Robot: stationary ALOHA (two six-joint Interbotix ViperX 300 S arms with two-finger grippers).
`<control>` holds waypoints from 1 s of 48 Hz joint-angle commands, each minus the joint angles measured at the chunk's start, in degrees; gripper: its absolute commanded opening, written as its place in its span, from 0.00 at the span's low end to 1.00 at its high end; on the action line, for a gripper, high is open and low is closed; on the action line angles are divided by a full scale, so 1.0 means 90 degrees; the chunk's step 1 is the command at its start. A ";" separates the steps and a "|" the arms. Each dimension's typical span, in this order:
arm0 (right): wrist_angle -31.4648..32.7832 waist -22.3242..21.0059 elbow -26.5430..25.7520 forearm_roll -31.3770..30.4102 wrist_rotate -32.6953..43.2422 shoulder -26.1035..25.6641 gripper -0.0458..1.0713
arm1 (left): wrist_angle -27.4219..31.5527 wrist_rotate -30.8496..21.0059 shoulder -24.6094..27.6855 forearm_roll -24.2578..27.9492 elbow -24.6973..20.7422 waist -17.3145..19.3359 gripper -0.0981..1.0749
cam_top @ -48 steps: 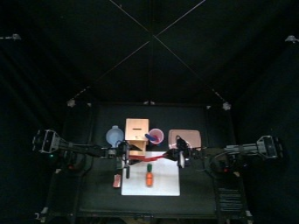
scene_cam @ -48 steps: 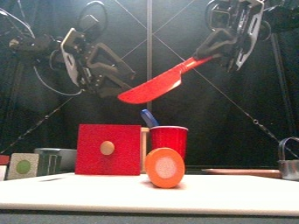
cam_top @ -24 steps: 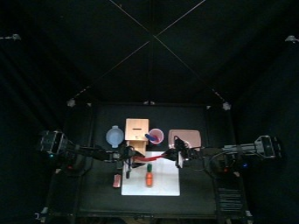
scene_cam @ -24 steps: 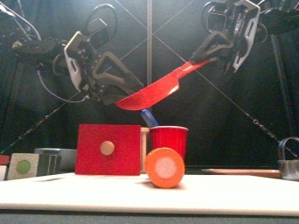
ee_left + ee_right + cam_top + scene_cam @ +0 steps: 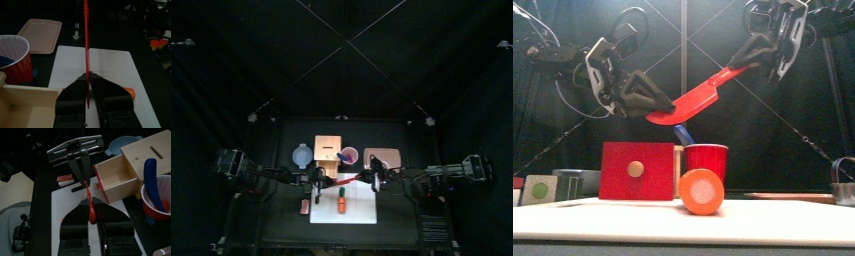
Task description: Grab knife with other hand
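Over the last second the left gripper (image 5: 657, 100) moved in on the tip of the knife (image 5: 700, 98) and its jaws narrowed from wide apart until they pinched the blade end; the knife itself tilted slightly steeper in the front view.

The knife, all red, hung in the air above the white mat, in front of the wooden box (image 5: 637, 171), spanning between the two arms. The right gripper (image 5: 751, 66) was clamped on its handle end, higher up, while the left gripper gripped the lower blade tip; in the left wrist view the blade ran edge-on straight out from between that gripper's jaws (image 5: 87, 95).

The black surface (image 5: 398, 215) carried a white mat (image 5: 100, 70) just in front of the box. The box, tan on top with a red front face and a round wooden knob, stood behind the knife. Touching the box's right side stood a red cup (image 5: 707, 160) holding a blue utensil (image 5: 151, 175). An orange carrot (image 5: 700, 191) lay on the mat in front of the box, end-on to the front camera. A pink tray (image 5: 40, 35) sat beyond the cup, and a pale blue bowl (image 5: 302, 154) sat on the box's other side.
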 commanded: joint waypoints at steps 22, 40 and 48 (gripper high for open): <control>0.0293 0.0762 0.0449 0.0049 0.0010 -0.0020 0.35 | 0.0234 0.0059 -0.0234 0.0098 -0.0049 -0.0156 0.39; 0.1670 0.1338 0.0215 0.0068 0.0029 0.0273 0.24 | 0.0195 0.0059 -0.0137 0.0381 -0.0059 -0.0449 0.38; 0.1602 0.1543 0.0176 0.0068 0.0020 0.0742 0.23 | 0.0195 0.0039 0.0088 0.0254 -0.0029 -0.0742 0.38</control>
